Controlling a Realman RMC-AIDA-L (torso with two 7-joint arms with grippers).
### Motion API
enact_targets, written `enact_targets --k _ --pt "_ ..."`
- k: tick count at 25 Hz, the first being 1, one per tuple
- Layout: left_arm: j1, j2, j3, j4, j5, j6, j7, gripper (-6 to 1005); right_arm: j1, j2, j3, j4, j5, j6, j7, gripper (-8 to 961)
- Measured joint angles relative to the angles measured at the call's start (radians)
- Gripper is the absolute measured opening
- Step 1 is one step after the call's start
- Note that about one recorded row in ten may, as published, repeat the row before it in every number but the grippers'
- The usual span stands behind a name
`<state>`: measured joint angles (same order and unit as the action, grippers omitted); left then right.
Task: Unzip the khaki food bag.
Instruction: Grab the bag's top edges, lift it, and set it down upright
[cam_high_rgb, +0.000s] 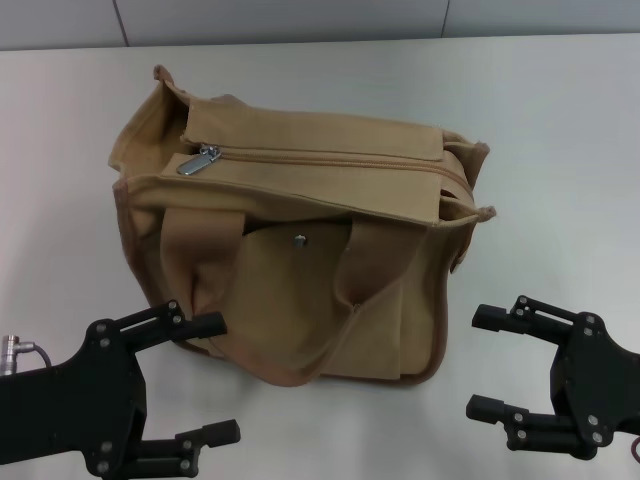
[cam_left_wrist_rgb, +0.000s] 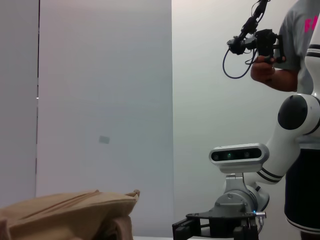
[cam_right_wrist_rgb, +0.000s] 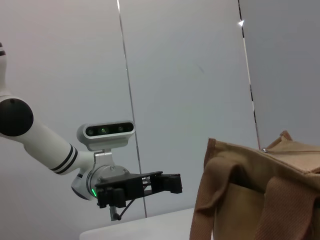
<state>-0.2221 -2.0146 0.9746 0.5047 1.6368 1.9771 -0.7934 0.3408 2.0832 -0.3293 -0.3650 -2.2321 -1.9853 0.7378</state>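
The khaki food bag (cam_high_rgb: 300, 240) stands upright in the middle of the white table (cam_high_rgb: 560, 140), and one looped strap handle hangs down over the front pocket with the metal snap (cam_high_rgb: 299, 240). The top zipper looks shut along its length, with the silver pull (cam_high_rgb: 198, 160) lying at the bag's left end. My left gripper (cam_high_rgb: 220, 378) is open, low in front of the bag's left corner with its upper finger close to the fabric. My right gripper (cam_high_rgb: 480, 362) is open just off the bag's front right corner, not touching it. The bag (cam_right_wrist_rgb: 260, 195) also fills a corner of the right wrist view.
A small metal connector (cam_high_rgb: 12, 350) sits at the far left, on my left arm. In the left wrist view, a person (cam_left_wrist_rgb: 295, 60) holding a cabled device stands beyond my right arm. A pale wall runs behind the table.
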Motion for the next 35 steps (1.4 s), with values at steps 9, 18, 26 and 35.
enact_targets --k 9,18,26,35 --pt "-0.004 -0.005 -0.009 0.002 -0.004 0.000 0.010 797 -0.001 0.000 0.004 0.000 0.000 0.001 -0.002 797" --pt "0.084 -0.014 -0.324 -0.006 -0.009 -0.019 0.063 767 -0.016 0.000 0.016 0.000 0.014 0.001 -0.022 797" --pt "0.067 -0.051 -0.409 -0.061 -0.003 -0.123 0.106 740 -0.013 0.000 0.016 0.004 0.024 0.010 -0.038 796" --pt "-0.045 -0.059 -0.436 -0.277 -0.043 -0.184 0.232 710 -0.015 0.000 0.016 0.005 0.025 0.013 -0.038 796"
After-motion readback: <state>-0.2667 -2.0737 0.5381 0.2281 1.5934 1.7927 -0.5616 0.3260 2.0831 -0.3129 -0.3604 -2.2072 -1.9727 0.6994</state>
